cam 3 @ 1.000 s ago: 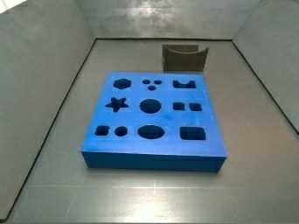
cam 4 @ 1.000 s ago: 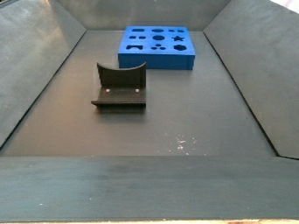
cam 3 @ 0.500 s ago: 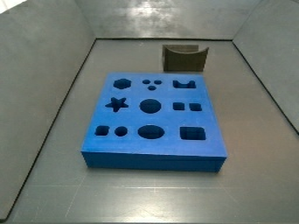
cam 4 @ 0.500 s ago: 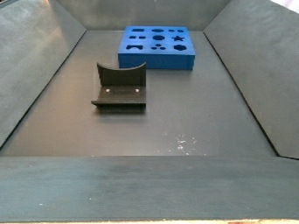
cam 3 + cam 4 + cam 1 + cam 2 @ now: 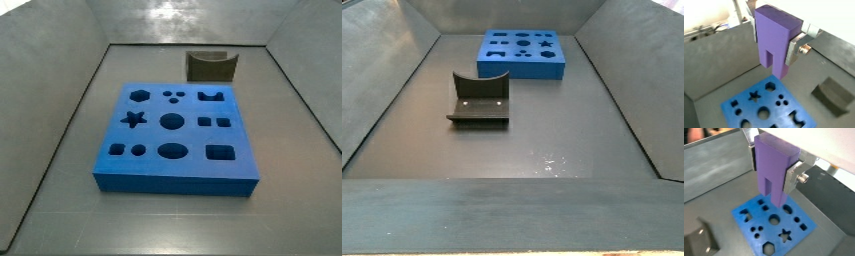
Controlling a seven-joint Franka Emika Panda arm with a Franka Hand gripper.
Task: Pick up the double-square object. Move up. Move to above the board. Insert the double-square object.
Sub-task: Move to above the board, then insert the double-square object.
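Here the gripper point(image 5: 777, 42) hangs high over the bin floor and is seen only in the wrist views; neither side view catches it. Its fingers point(image 5: 795, 47) are closed on the double-square object point(image 5: 776, 35), a light purple block clamped upright between the silver plates. A finger plate presses flat against one side of the block, with a round bolt head showing on that plate. The block reaches well below the fingertips, and a narrow slot splits its lower end into two legs of equal length.

Below the fingers, apart from the block's lower end, lies the board point(image 5: 764, 107), a blue slab with dark cut-outs: a star, circles, squares and a notched shape. In both wrist views the block's tip appears over the board's far edge region, with clear air between them.

The fixture point(image 5: 832, 96) stands on the grey floor off to one side of the fingers, beside the board and not touching it. In the side views, the board point(image 5: 177, 137) rests flat on the floor with the fixture point(image 5: 478, 98) well apart from it.
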